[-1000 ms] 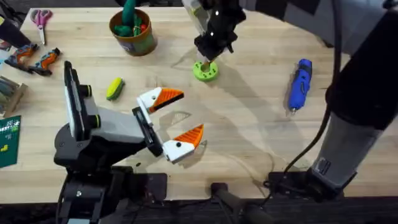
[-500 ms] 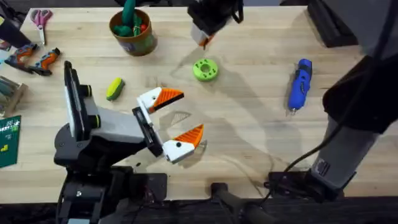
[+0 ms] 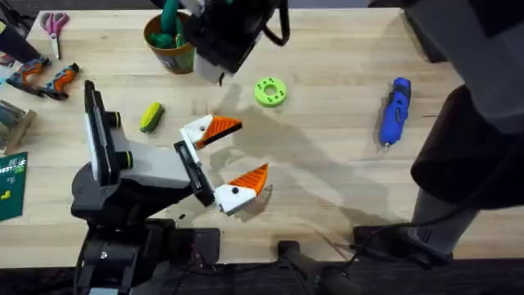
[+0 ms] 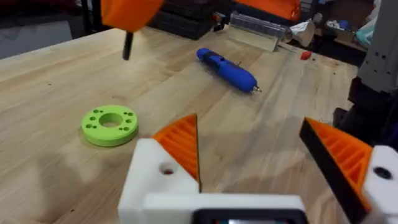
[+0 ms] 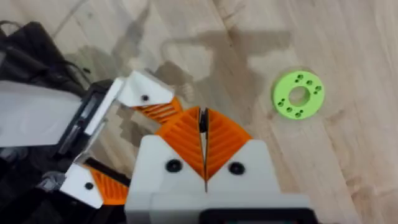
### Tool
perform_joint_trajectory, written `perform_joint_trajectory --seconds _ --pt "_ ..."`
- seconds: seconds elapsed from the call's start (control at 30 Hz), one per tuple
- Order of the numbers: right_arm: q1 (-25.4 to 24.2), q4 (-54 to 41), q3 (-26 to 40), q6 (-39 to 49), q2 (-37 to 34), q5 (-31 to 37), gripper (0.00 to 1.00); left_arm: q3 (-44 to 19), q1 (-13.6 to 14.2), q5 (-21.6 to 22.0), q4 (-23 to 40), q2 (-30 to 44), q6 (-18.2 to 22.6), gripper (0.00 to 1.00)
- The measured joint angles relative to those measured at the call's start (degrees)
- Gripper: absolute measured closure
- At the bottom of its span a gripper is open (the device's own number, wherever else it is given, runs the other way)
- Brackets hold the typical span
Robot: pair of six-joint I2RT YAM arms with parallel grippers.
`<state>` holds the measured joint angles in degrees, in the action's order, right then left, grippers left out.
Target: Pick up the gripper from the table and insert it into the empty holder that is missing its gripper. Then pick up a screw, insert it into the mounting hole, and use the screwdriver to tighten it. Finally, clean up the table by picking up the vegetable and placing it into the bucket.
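Observation:
My right gripper hangs high over the table's back, between the bucket and the green ring disc. Its orange pads are shut on a thin dark screw. My left gripper rests low at the front, open and empty, an orange tip on each white finger block. The blue screwdriver lies at the right. Just behind the left gripper lies the yellow-green vegetable. The loose gripper already sits in its holder on the left gripper, its screw hole still empty.
Scissors and orange-and-black hand tools lie at the far left edge, with a green card in front of them. The right arm's dark bulk hangs over the table's right side.
The right gripper has risen from the green ring disc and swung left toward the bucket with the screw in it. The left arm has not moved.

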<state>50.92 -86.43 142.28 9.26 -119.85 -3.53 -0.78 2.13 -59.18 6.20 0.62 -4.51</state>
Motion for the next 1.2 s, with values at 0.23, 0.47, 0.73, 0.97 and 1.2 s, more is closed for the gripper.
perform_joint_trajectory --seconds 0.23,0.47,0.73,0.97,1.2 --pt "5.71 -0.95 0.39 0.02 0.0 -0.02 0.996 0.0 0.0 0.0 0.0 0.0 0.01 0.015" --pt "7.76 -1.76 0.39 0.02 0.0 -0.39 0.996 0.0 0.0 0.0 0.0 0.0 0.01 0.015" --pt "8.24 -1.76 0.39 0.02 0.0 -0.39 0.996 0.0 0.0 0.0 0.0 0.0 0.0 0.015" --pt "9.11 -1.73 0.39 0.02 -0.02 -0.42 0.996 0.0 0.0 0.0 0.0 0.01 0.01 0.015" --pt "9.18 -1.12 0.41 0.02 -2.81 -0.42 0.996 0.0 0.0 0.0 0.0 0.0 0.01 0.015"
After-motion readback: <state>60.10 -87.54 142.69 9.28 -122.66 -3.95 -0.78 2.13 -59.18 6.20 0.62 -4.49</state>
